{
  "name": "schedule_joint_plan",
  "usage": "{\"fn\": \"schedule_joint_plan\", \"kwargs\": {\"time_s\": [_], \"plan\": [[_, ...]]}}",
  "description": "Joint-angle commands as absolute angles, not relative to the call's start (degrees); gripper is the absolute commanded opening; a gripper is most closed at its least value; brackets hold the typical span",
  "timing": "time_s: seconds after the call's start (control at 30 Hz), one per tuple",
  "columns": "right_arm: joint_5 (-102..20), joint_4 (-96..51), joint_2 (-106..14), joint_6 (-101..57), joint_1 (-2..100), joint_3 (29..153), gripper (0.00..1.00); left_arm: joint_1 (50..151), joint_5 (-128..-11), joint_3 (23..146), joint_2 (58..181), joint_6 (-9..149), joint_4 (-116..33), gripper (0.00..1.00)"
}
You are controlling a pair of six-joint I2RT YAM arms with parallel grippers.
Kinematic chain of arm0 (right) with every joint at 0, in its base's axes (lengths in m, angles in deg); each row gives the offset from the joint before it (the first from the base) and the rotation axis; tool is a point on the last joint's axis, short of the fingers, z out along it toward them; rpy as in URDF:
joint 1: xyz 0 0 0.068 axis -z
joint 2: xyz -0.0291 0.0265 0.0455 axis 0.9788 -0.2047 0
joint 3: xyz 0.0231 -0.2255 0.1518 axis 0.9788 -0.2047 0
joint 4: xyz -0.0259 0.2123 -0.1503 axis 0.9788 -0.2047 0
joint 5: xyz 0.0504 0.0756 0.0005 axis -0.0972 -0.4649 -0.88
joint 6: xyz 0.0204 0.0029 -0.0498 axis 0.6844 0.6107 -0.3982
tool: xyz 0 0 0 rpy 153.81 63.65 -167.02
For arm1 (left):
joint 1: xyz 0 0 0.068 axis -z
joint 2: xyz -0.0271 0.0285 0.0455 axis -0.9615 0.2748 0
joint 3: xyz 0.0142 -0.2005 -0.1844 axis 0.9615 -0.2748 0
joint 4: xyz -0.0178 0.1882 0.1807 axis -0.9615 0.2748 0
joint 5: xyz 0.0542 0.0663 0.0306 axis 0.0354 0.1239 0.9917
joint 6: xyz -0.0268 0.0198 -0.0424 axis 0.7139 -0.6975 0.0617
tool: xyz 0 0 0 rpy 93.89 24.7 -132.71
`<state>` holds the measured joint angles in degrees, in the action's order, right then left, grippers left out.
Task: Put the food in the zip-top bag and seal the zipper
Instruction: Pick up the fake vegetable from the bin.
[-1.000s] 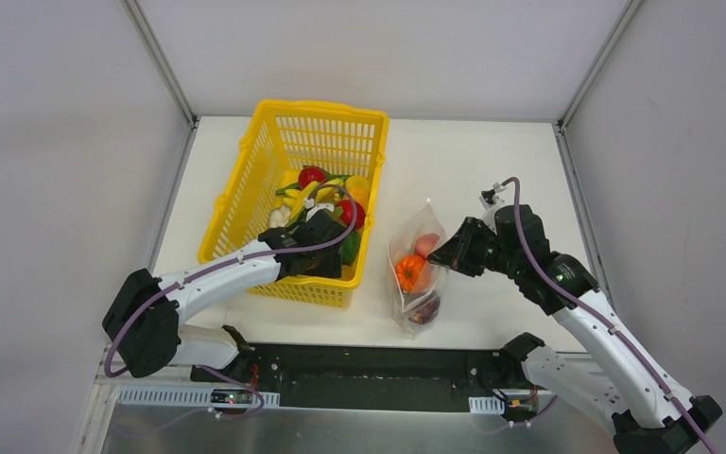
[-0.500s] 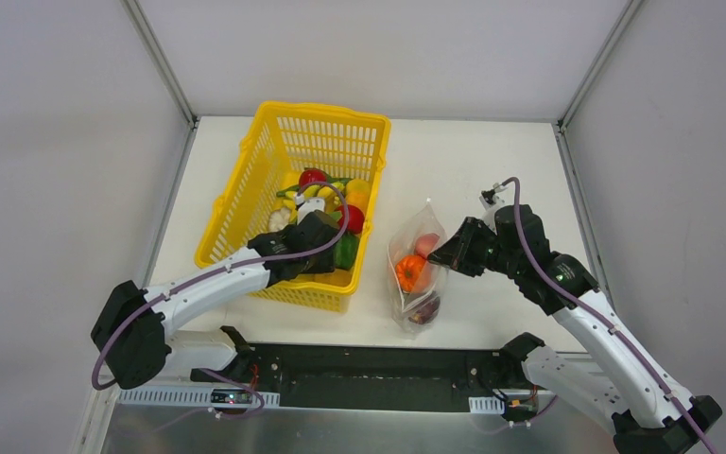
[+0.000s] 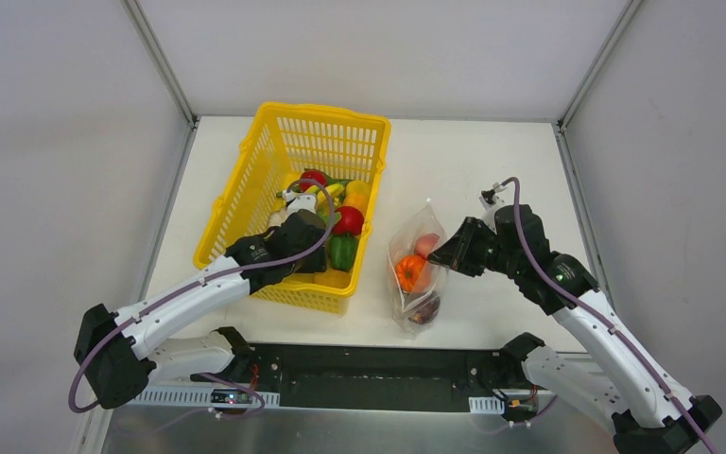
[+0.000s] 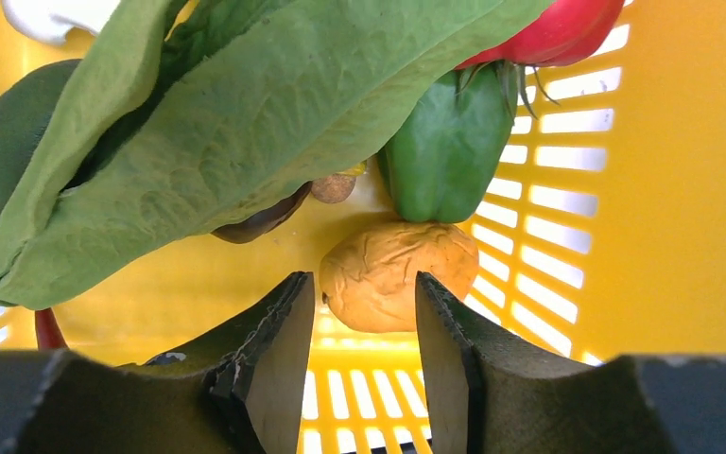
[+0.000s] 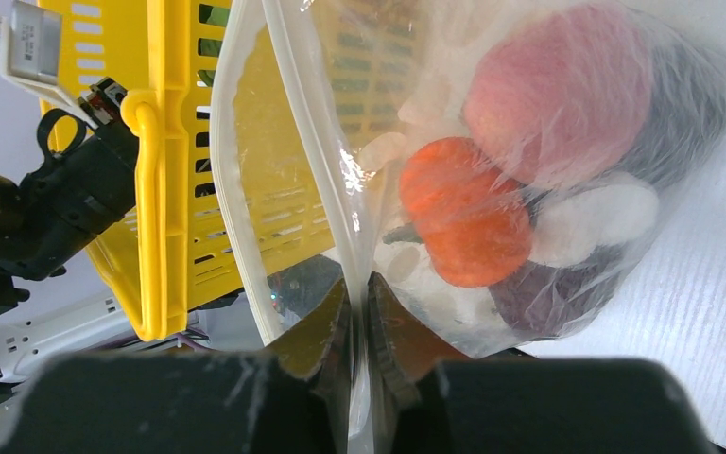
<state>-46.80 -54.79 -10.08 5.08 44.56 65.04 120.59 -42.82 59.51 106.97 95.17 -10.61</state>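
The clear zip-top bag [image 3: 415, 270] lies on the table right of the basket, with pink, orange and dark purple food inside [image 5: 468, 213]. My right gripper [image 5: 357, 312] is shut on the bag's mouth edge with the zipper strip [image 5: 312, 151], holding it open; it shows in the top view [image 3: 446, 253]. My left gripper [image 4: 359, 312] is open and empty inside the yellow basket, just short of a wrinkled orange-yellow piece [image 4: 392, 274]. A green pepper [image 4: 449, 142], a red piece [image 4: 558, 33] and a big green leaf [image 4: 236, 132] lie beyond it.
The yellow mesh basket [image 3: 317, 128] stands left of centre, holding more food [image 3: 336, 203]. Its right wall [image 4: 681, 189] rises close on my left gripper's right. White table [image 3: 473, 161] stretches behind the bag. Walls enclose the table.
My left arm has risen a little inside the basket. The right gripper and the bag have not moved.
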Motion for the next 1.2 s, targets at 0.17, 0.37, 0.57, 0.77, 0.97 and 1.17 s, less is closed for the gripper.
{"fn": "schedule_joint_plan", "kwargs": {"time_s": [0.17,0.37,0.57,0.77,0.97,1.17], "plan": [[-46.73,-53.10,-9.87,4.58,44.49,65.10,0.12,121.07,-44.16,60.54,108.91,94.01,-9.22,0.71],[-45.84,-53.63,-9.08,4.59,44.53,64.84,0.12,121.07,-51.36,58.30,115.14,95.78,-10.96,0.82],[-46.12,-53.35,-9.41,4.68,44.50,64.73,0.12,121.07,-52.20,54.33,120.39,99.00,-17.50,0.87],[-45.99,-53.49,-9.46,4.68,44.53,64.65,0.13,121.14,-52.76,52.94,126.96,100.55,-20.64,0.87],[-45.97,-53.55,-9.51,4.78,44.53,64.58,0.13,121.49,-51.66,52.77,126.73,100.52,-19.97,0.83],[-46.28,-53.28,-10.05,4.94,44.50,64.63,0.13,121.51,-49.02,54.50,123.82,99.12,-16.96,0.56]]}}
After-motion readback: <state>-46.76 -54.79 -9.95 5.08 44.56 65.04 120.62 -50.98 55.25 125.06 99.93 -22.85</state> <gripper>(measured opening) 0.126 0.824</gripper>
